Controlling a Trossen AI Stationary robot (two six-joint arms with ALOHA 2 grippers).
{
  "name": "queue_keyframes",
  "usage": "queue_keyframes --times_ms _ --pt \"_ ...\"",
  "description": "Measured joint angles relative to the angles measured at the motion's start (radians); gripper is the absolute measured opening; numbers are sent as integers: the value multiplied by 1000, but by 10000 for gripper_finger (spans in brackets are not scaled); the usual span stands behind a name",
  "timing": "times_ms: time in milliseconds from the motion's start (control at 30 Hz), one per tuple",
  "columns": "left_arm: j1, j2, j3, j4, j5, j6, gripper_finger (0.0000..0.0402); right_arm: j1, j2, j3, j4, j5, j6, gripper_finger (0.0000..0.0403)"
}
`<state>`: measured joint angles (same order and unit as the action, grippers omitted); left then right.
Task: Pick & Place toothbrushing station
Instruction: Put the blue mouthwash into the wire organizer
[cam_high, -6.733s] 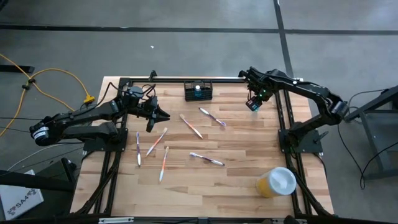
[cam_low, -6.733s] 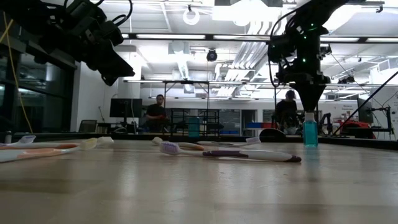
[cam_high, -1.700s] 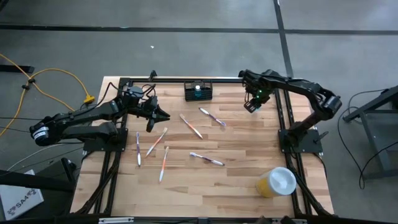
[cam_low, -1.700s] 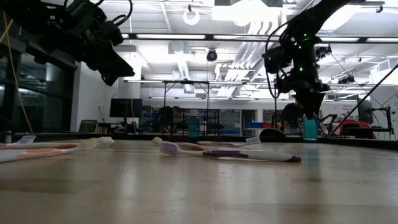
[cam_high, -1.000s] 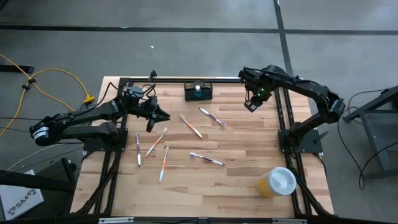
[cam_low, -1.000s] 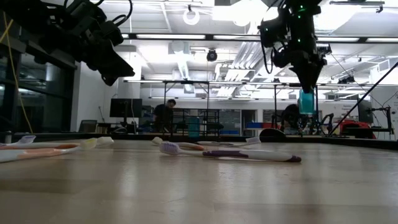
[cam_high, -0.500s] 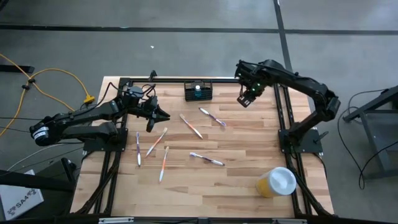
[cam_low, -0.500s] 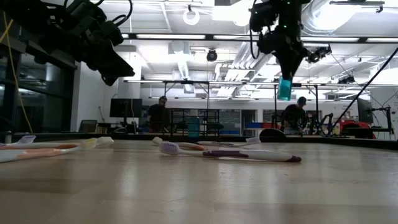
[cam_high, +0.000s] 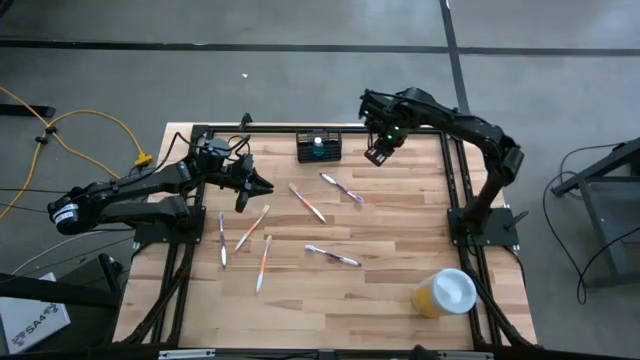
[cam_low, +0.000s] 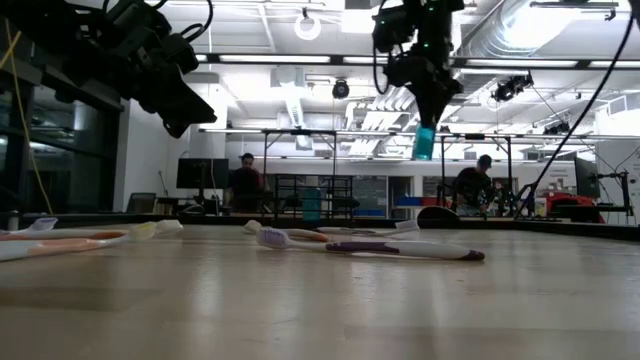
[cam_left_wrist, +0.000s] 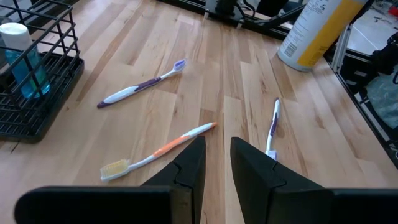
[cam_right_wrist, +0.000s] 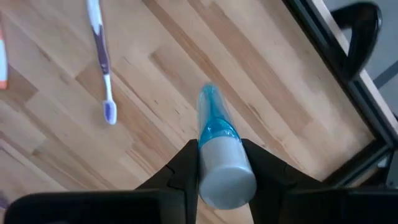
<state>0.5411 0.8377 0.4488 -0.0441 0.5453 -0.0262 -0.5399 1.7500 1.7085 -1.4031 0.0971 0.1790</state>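
The toothbrushing station (cam_high: 319, 147), a black wire caddy, stands at the table's far edge with a blue bottle in it; the left wrist view also shows the caddy (cam_left_wrist: 34, 93). To its right and higher, my right gripper (cam_high: 377, 154) is shut on a second small blue bottle (cam_low: 424, 143) with a grey-white cap (cam_right_wrist: 227, 177). My left gripper (cam_high: 262, 186) hovers over the table's left half. Its fingers (cam_left_wrist: 186, 171) stand a little apart with nothing between them. My right gripper pinches the small blue bottle at its capped top end (cam_right_wrist: 214, 163) between its two fingers. The fingers come from above, pointing down. The bottle hangs upright below them, well clear of the table.
Several toothbrushes lie scattered over the middle of the table, among them a purple one (cam_high: 342, 187) and an orange one (cam_high: 308, 203). A yellow cup with a white lid (cam_high: 445, 293) stands at the near right. A black frame rail (cam_high: 300, 129) runs along the far edge.
My right gripper has carried the blue bottle up and toward the table's left, along the far edge toward the caddy. The bottle has stayed upright in the hold.
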Motion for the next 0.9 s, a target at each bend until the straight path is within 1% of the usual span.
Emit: queue_keyframes --times_ms 533,700,900 --pt "0 0 0 0 0 0 71 42 237 325 -37 5 -118 88" --pt "0 0 0 0 0 0 71 50 287 394 -38 5 -165 88" --pt "0 0 0 0 0 0 71 62 319 446 -35 13 -240 88"
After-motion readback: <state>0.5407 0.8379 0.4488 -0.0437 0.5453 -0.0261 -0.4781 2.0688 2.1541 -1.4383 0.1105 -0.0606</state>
